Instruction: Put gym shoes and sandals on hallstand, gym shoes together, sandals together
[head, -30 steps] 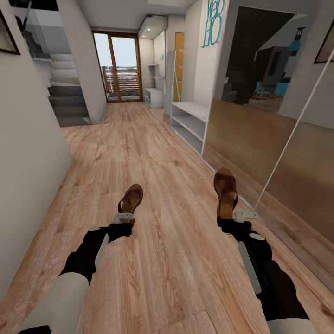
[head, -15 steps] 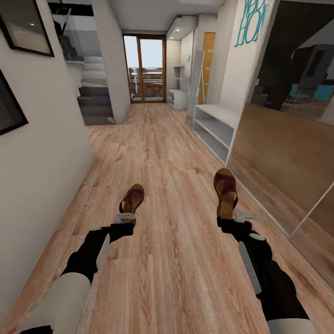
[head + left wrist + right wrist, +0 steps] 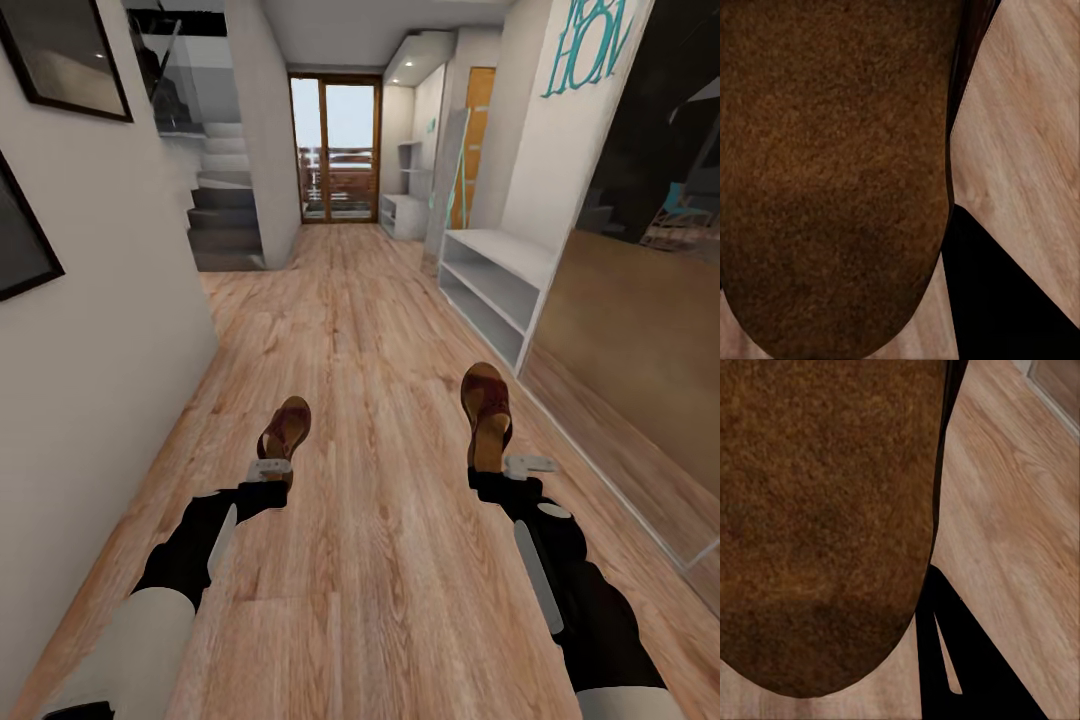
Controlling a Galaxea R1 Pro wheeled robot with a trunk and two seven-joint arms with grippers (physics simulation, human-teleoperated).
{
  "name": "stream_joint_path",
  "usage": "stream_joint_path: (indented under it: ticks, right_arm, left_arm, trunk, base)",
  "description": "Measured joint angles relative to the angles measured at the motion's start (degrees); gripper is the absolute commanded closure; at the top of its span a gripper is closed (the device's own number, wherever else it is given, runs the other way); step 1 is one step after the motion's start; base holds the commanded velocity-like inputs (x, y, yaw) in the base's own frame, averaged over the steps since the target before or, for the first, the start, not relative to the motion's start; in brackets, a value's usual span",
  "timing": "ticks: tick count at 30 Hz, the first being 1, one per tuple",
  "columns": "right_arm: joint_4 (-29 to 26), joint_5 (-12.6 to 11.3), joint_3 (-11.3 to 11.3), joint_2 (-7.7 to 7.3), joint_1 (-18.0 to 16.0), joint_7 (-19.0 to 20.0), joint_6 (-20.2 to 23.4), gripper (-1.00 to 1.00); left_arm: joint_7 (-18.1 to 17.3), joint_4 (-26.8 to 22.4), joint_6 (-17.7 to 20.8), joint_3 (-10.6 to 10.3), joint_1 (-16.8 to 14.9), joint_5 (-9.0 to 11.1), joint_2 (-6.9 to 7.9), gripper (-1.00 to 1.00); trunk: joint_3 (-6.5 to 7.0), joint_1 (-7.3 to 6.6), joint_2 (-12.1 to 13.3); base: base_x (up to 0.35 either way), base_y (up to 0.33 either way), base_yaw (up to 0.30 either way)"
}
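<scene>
Hands (image 3: 271, 468) (image 3: 508, 466) closed around sandals (image 3: 284, 427) (image 3: 486, 412)

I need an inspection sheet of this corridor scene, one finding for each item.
Surface: wood floor, bare ahead.
Job's things: left sandal held by left claw; right sandal held by right claw; both off the floor.
Clutter: nothing seen.
Claws: each shut on a sandal's heel end.
Cables: nothing seen.
Surroundings: white rack at right wall, mirror beside it, stairs at left, glass door at the far end.
</scene>
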Motion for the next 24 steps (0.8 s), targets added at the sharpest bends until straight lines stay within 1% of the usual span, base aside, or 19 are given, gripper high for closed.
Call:
stream_joint_path:
  ticks: [11,24]
  right_arm:
    - [0.0,0.0,0.0,0.0,0.0,-0.01,0.0,1.0]
    - [0.0,0.0,0.0,0.0,0.0,-0.01,0.0,1.0]
  left_arm:
    - [0.0,0.0,0.0,0.0,0.0,0.01,0.0,1.0]
    - [0.0,0.0,0.0,0.0,0.0,0.0,0.0,1.0]
  trunk:
    - [0.63,0.0,0.0]
    - [0.71,0.0,0.0]
  base:
    - [0.347,0.0,0.001]
    - [0.347,0.0,0.0]
